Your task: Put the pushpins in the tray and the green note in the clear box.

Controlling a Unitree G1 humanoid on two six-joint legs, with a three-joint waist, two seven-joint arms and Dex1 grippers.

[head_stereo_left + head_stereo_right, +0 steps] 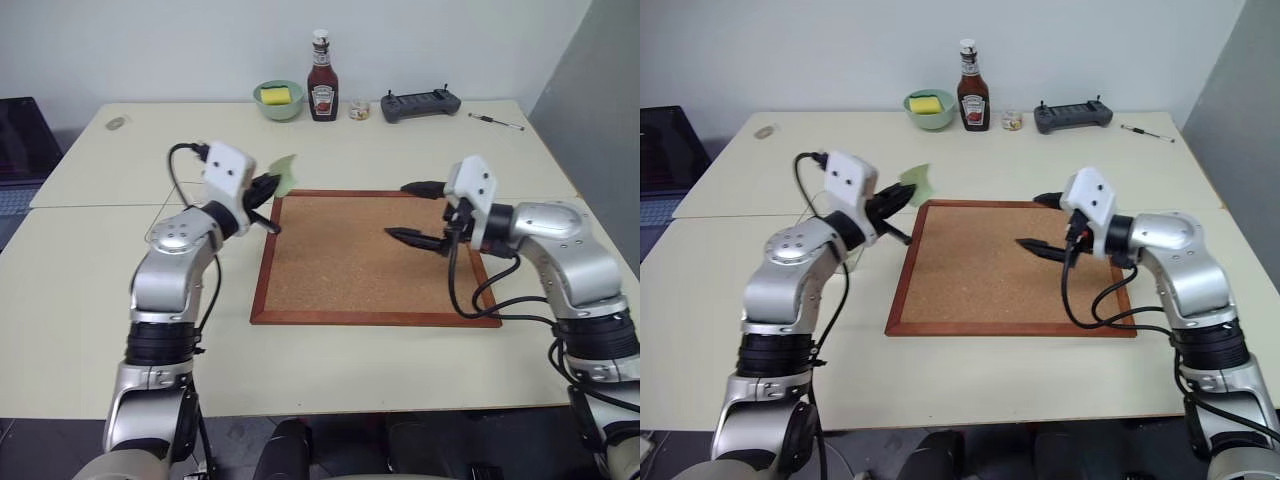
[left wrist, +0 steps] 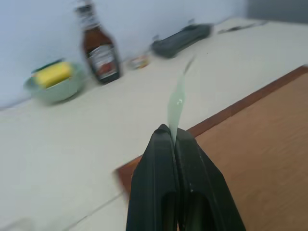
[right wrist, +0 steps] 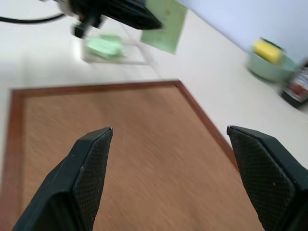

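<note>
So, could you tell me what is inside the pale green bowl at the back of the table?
A yellow sponge sits in the pale green bowl, rising just above its rim. Whatever lies beneath the sponge is covered and cannot be seen.

Green note (image 1: 285,175) pale green. Cork board (image 1: 360,255) tan speckled, reddish-brown frame. Bench (image 1: 400,150) cream. Bowl (image 1: 279,100) pale green, sponge (image 1: 276,95) yellow. Ketchup bottle (image 1: 322,88) dark red, white cap. Controller (image 1: 420,104) dark grey.
</note>
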